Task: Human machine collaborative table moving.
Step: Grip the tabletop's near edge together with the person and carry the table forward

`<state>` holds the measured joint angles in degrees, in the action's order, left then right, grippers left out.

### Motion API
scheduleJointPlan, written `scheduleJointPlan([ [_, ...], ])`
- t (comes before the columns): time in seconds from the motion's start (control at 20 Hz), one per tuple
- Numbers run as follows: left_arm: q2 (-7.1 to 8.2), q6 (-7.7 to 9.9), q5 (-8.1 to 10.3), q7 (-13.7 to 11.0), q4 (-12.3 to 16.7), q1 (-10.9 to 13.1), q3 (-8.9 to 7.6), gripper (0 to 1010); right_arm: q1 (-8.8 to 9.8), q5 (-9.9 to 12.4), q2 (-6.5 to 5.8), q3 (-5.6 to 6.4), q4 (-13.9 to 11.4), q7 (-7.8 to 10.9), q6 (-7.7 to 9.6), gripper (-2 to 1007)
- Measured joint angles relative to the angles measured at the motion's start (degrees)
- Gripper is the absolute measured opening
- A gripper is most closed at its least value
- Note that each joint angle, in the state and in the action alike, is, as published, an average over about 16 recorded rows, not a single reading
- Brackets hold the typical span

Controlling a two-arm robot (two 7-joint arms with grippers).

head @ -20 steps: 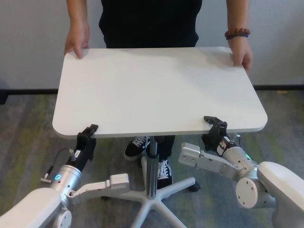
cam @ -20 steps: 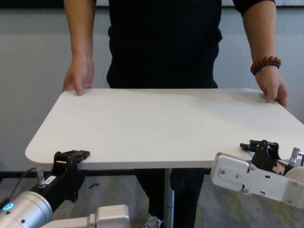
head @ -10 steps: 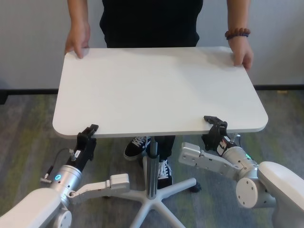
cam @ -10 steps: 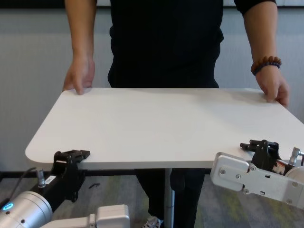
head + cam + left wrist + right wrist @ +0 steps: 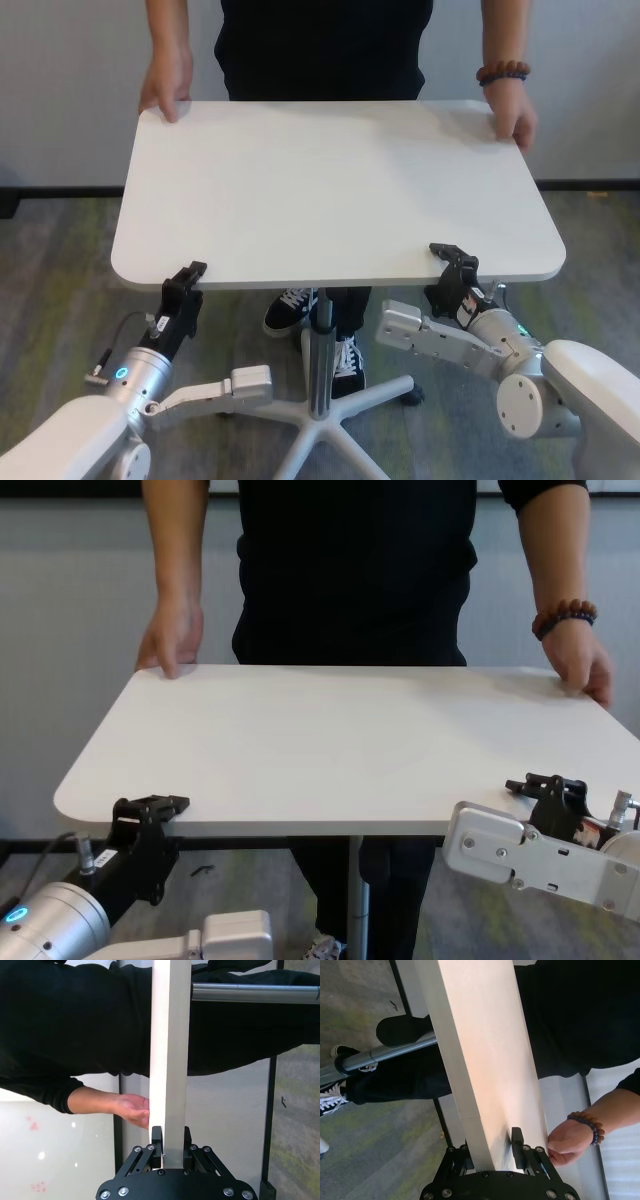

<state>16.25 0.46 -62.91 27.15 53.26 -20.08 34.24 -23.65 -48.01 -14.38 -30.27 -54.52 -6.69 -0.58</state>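
The white table [image 5: 330, 190] stands on a grey centre pole [image 5: 320, 350]. My left gripper [image 5: 185, 282] is shut on its near edge at the left, and the left wrist view shows the jaws clamped on the thin edge [image 5: 169, 1085]. My right gripper [image 5: 452, 262] is shut on the near edge at the right; it shows in the chest view [image 5: 545, 790] too. The human [image 5: 320, 45] in a black top stands at the far side, with one hand [image 5: 165, 90] on each far corner. A beaded bracelet [image 5: 502, 72] is on the right-hand wrist.
The table's white star base [image 5: 335, 415] with castors sits on grey-green carpet [image 5: 60, 270]. The human's black sneakers [image 5: 292, 308] stand by the pole. A pale wall [image 5: 70, 90] with dark skirting is behind the human.
The human and the table have shifted very slightly to the right. Both my grippers keep their hold on the near edge.
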Motion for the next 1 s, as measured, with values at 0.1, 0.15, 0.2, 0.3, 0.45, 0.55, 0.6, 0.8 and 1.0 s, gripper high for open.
scheduleJointPlan([
  [0.1, 0.01, 0.01, 0.01, 0.0, 0.02, 0.01, -0.01, 301, 0.0, 0.0, 0.0, 0.0, 0.0, 0.0, 0.0, 470],
  [0.15, 0.01, 0.01, 0.01, 0.0, 0.04, 0.01, -0.02, 319, 0.0, 0.0, 0.0, 0.0, 0.0, 0.0, 0.01, 495],
  [0.2, 0.02, 0.01, 0.01, 0.0, 0.05, 0.01, -0.03, 341, 0.0, 0.0, 0.0, 0.0, 0.0, 0.01, 0.01, 522],
  [0.3, 0.02, 0.02, 0.01, 0.0, 0.08, 0.02, -0.04, 389, 0.0, 0.0, 0.0, 0.0, 0.0, 0.01, 0.01, 580],
  [0.45, 0.03, 0.02, 0.02, 0.0, 0.12, 0.03, -0.06, 478, 0.0, 0.0, 0.0, 0.0, 0.0, 0.01, 0.02, 682],
  [0.55, 0.04, 0.02, 0.02, 0.01, 0.14, 0.04, -0.07, 546, 0.0, 0.0, 0.0, 0.0, 0.0, 0.01, 0.01, 750],
  [0.6, 0.05, 0.02, 0.04, 0.01, 0.17, 0.04, -0.07, 579, 0.0, 0.0, 0.0, 0.0, 0.0, 0.01, 0.01, 782],
  [0.8, 0.47, -0.47, 0.66, -0.15, 1.12, 0.59, -0.24, 713, 0.08, 0.01, -0.03, 0.0, -0.15, 0.1, 0.03, 887],
  [1.0, 1.54, -1.54, 2.13, -0.91, 3.51, 2.1, -0.82, 833, 1.0, 0.07, -0.4, 0.02, -1.64, 0.7, 0.35, 956],
])
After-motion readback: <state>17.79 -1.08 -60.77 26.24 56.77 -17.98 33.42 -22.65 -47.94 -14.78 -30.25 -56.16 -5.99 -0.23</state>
